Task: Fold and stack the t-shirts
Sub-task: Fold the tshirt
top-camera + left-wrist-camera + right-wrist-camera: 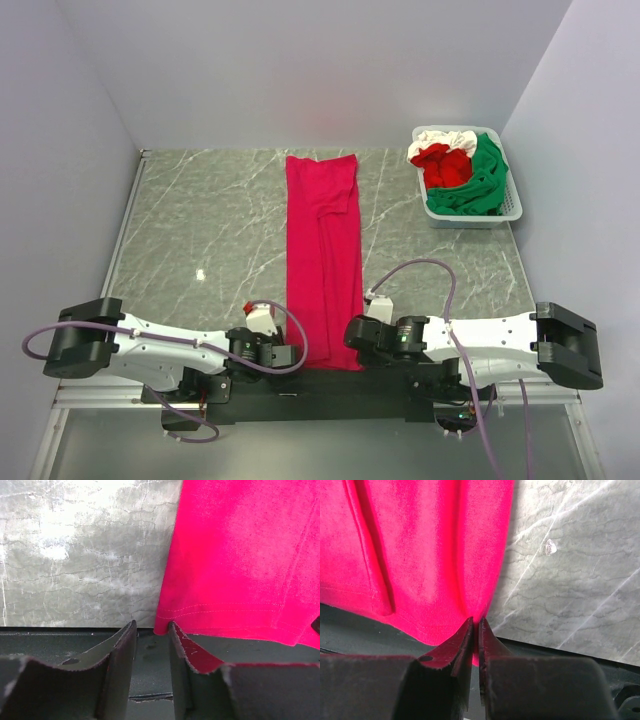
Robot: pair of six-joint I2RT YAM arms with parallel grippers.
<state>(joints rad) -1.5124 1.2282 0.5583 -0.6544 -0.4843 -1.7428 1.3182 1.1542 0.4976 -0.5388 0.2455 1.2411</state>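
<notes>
Top view: the crimson shirt [323, 260] lies flat on the grey marbled table [200, 220], folded lengthwise into a long narrow band. It runs from 12 o'clock to 6 o'clock through the middle of the table. Its hem is at the 6 o'clock end, reaching onto the black strip [300, 385] at the near edge.

The basket [472, 219] sits at 2 o'clock, well apart from the band. It holds a white shirt [440, 140], a red shirt [445, 168] and a green shirt [482, 185], all bunched and unfolded.

Left gripper [152, 626]: at the hem's 7 o'clock corner. A clear gap shows between its fingers [122, 660], and the dark strip and the crimson hem corner are visible in that gap. The hem corner lies at the fingertips, touching the tip of the finger on the cloth side. Nothing is gripped.

Right gripper [475, 622]: at the hem's 5 o'clock corner. Its jaws are closed to a thin slit, with the crimson hem edge pinched between the tips and red cloth visible in the slit.
</notes>
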